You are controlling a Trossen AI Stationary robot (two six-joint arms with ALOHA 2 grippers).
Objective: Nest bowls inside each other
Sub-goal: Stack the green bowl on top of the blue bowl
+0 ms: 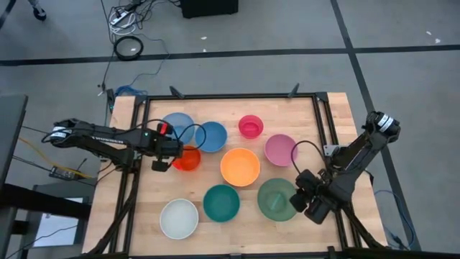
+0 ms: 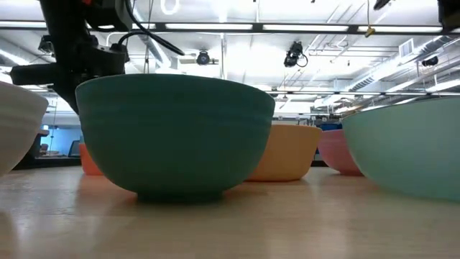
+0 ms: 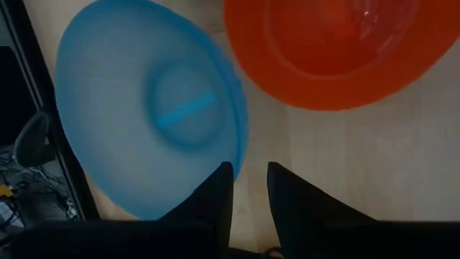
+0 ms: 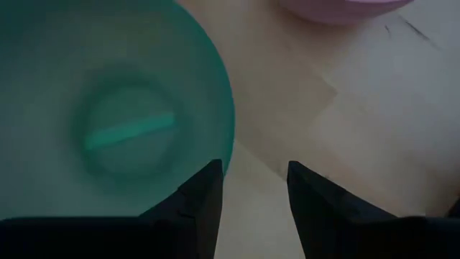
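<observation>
Found the left gripper (image 3: 249,180) parted, empty, at the light blue bowl (image 3: 144,108) rim, beside the red-orange bowl (image 3: 330,50). Found the right gripper (image 4: 253,180) likewise agape at the green bowl (image 4: 108,108) edge. Needed to straddle each thin wall squarely (smooth, round, probably slippery plastic) before pinching.

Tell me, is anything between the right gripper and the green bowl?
Nothing visible. The right gripper hangs open right at the green bowl's rim, one finger at the rim's edge, the other over bare table. The mauve bowl sits off to the side.
</observation>
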